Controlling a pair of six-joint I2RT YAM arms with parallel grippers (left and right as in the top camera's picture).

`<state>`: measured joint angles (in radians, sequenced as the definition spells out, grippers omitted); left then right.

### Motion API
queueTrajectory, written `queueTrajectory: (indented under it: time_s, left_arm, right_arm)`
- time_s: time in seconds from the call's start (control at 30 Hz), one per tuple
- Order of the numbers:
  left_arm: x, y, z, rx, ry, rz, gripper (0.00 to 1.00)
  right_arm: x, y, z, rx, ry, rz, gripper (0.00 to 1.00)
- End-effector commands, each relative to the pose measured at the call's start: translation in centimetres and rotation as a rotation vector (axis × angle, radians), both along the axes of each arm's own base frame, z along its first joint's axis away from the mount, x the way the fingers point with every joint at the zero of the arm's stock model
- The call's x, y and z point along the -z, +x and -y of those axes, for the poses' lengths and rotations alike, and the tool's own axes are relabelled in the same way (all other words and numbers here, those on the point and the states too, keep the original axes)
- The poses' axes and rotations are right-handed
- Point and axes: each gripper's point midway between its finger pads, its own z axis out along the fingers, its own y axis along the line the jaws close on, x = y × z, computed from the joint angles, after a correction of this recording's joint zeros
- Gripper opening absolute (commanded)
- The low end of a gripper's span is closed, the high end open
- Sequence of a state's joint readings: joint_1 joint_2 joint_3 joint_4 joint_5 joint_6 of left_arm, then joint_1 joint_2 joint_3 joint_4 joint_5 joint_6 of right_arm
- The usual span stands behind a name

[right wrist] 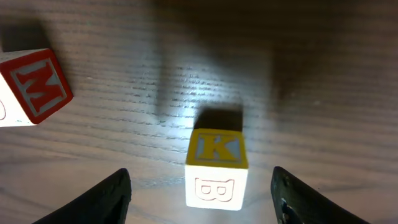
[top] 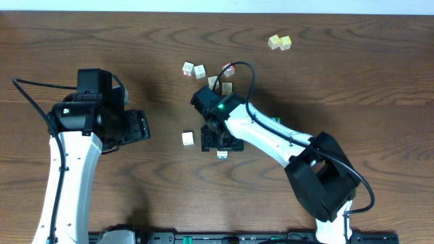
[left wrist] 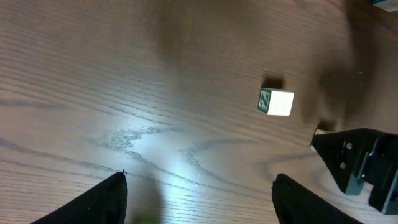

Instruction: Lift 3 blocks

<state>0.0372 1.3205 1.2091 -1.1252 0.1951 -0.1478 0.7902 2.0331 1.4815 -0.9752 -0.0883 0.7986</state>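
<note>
A whitish block with a yellow "K" face and a "B" face [right wrist: 216, 168] stands on the table between the fingers of my right gripper [right wrist: 200, 176], which is open and clear of it on both sides. From overhead this block [top: 222, 154] peeks out just below the right gripper [top: 220, 141]. A nearly plain white block [top: 188, 138] lies to its left; the left wrist view shows its green side face [left wrist: 275, 102]. A green block [top: 275, 120] shows partly behind the right arm. My left gripper [top: 141, 127] [left wrist: 200, 179] is open over bare wood, well left of the white block.
A red "M" cube [right wrist: 34, 87] sits left of the right gripper. Several lettered cubes [top: 199, 70] cluster behind the right wrist, one red-faced [top: 228, 68]. Two pale yellow cubes [top: 279, 43] lie at the back, right of centre. The right gripper's black body [left wrist: 364, 165] shows in the left wrist view.
</note>
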Motion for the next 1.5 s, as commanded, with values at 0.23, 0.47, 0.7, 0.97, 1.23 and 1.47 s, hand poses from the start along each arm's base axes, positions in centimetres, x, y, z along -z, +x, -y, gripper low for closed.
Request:
queueTrajectory:
  time_s: [0.23, 0.47, 0.7, 0.97, 1.23, 1.47]
  left_arm:
    - [-0.7, 0.4, -0.2, 0.017, 0.018, 0.021, 0.75]
    - [-0.7, 0.4, -0.2, 0.017, 0.019, 0.021, 0.75]
    - [-0.7, 0.4, -0.2, 0.017, 0.019, 0.022, 0.75]
    - [-0.7, 0.4, -0.2, 0.017, 0.019, 0.021, 0.75]
    - [-0.7, 0.4, -0.2, 0.017, 0.019, 0.021, 0.75]
    - [-0.7, 0.4, -0.2, 0.017, 0.019, 0.021, 0.75]
  right_arm:
    - [1.3, -0.7, 1.3, 0.12, -0.104, 0.053, 0.66]
    - [2.4, -0.7, 1.4, 0.121, -0.093, 0.062, 0.54]
    - [2.4, 0.0, 2.2, 0.12, -0.095, 0.06, 0.38]
    - [2.4, 2.3, 5.3, 0.115, -0.094, 0.036, 0.29]
    - [2.3, 5.8, 9.0, 0.071, -0.064, 0.052, 0.28]
    - [2.3, 7.1, 11.1, 0.07, -0.065, 0.055, 0.28]
